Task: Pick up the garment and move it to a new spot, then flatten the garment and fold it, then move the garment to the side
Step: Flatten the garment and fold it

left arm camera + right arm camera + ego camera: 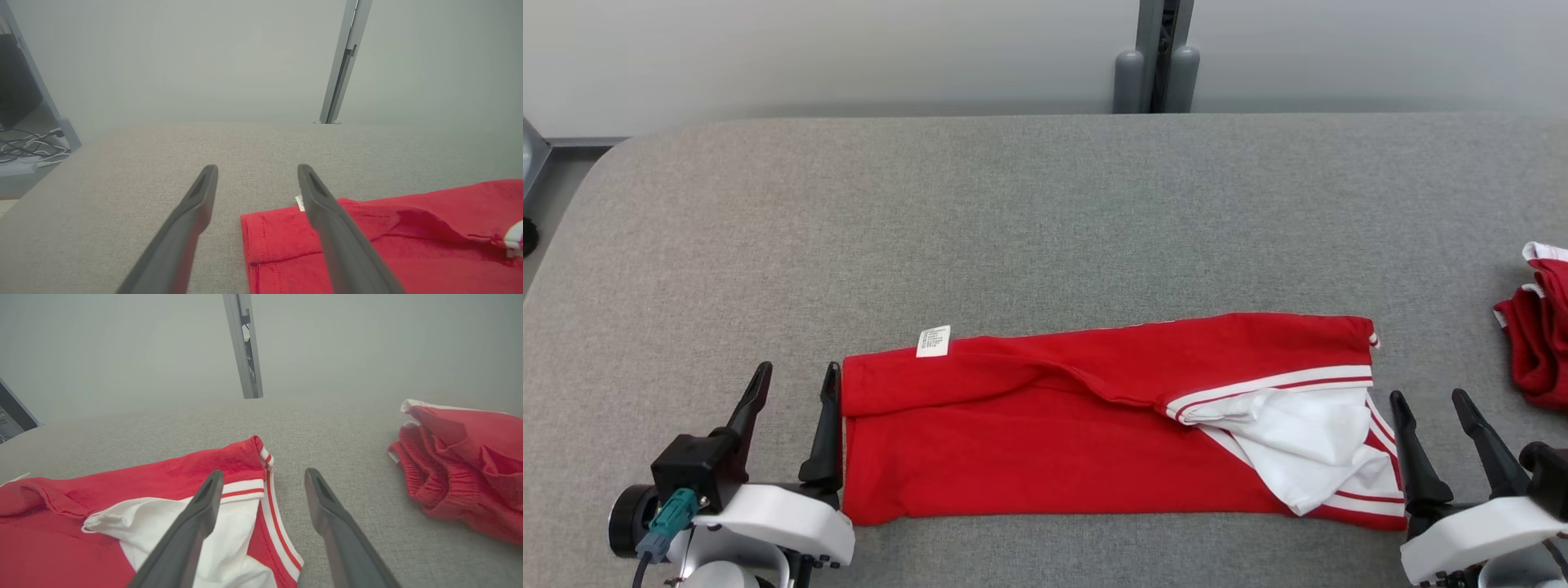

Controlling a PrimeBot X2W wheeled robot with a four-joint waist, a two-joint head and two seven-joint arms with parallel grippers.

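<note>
On the grey table (1013, 212) the folded red garment (1029, 433) lies flat

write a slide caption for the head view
Folded red garment lies flat on the grey table, left gripper and right gripper, both open, flanking its ends.

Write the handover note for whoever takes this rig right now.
Left claw: open, empty, at the garment's left end.
Right claw: open, empty, at its right end.
Garment: flat on the table near the front edge, folded lengthwise into a long band, with a white panel showing at the right. A second red garment lies bunched at the far right, apart from it.
Done: laid out; first fold apparently made.
Left: probably fold it end to end, then move it to the side.
</note>
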